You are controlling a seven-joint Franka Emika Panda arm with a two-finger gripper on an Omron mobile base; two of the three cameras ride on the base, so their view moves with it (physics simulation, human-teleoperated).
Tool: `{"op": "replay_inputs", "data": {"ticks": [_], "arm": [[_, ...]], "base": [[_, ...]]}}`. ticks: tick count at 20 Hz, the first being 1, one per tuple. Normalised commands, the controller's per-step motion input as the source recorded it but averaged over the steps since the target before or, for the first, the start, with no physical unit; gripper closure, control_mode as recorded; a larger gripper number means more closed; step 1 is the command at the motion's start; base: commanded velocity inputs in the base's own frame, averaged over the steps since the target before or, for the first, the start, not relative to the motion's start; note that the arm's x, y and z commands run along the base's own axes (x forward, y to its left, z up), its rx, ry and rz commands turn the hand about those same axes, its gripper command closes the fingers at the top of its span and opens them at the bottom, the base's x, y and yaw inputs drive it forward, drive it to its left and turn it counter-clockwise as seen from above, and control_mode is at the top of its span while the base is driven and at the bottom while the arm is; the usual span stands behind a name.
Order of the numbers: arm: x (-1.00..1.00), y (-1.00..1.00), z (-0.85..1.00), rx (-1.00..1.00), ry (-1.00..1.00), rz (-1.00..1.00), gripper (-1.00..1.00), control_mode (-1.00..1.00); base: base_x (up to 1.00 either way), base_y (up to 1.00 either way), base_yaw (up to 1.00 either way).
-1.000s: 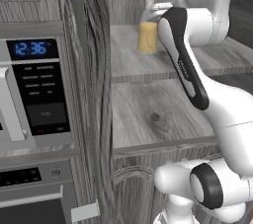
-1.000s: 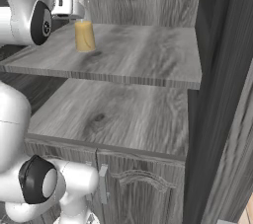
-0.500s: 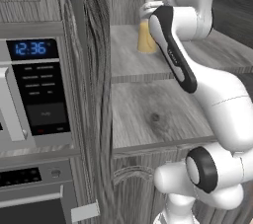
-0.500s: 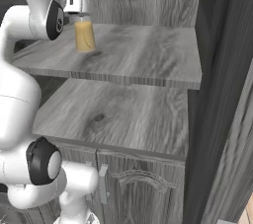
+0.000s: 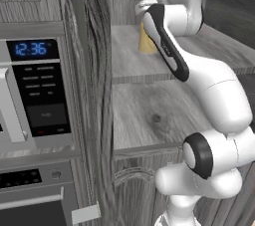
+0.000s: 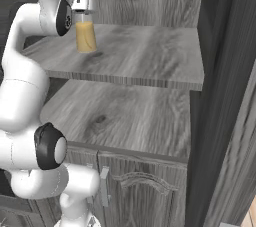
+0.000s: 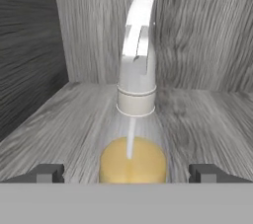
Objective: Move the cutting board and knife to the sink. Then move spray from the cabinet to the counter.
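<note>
**Gripper spread wide at the spray bottle on the cabinet shelf**

While the arm reaches up into the cabinet [image 6: 150,1], the gripper [image 7: 127,172] stands with its two dark fingertips [image 7: 47,172] far apart, one at about 8 o'clock and one at about 4 o'clock in the hand view. The spray bottle [image 7: 133,119] stands upright between them, its yellow liquid low at 6 o'clock and its whitish trigger nozzle rising toward 12 o'clock. Neither fingertip touches the bottle; bare shelf shows on both sides of it.

From the right base view, the bottle [image 6: 85,33] sits on the upper wooden shelf [image 6: 150,56] near its left end, at about 10 o'clock in the picture, with the white hand close against its top. In the left base view the bottle [image 5: 146,41] is partly hidden behind the forearm. A lower shelf [image 6: 125,116] lies beneath. A microwave [image 5: 35,95] with a blue clock sits at 9 o'clock in the left base view, beside the cabinet's side wall.
</note>
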Motion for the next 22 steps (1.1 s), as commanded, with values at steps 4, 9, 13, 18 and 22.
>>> {"op": "replay_inputs", "data": {"ticks": [4,9,13,18,22], "arm": [[0.37,0.0,0.01,0.0,0.0,0.0,-1.0,-1.0],[0.31,0.0,0.02,0.0,0.0,0.0,-1.0,-1.0],[0.18,0.0,0.08,0.0,0.0,0.0,-1.0,-1.0],[0.18,0.0,0.08,0.0,0.0,0.0,-1.0,-1.0],[0.19,0.0,0.03,0.0,0.0,0.0,-1.0,-1.0]], "base": [[0.0,0.0,0.0],[0.0,0.0,0.0],[0.0,0.0,0.0],[0.0,0.0,0.0],[0.0,0.0,0.0]]}}
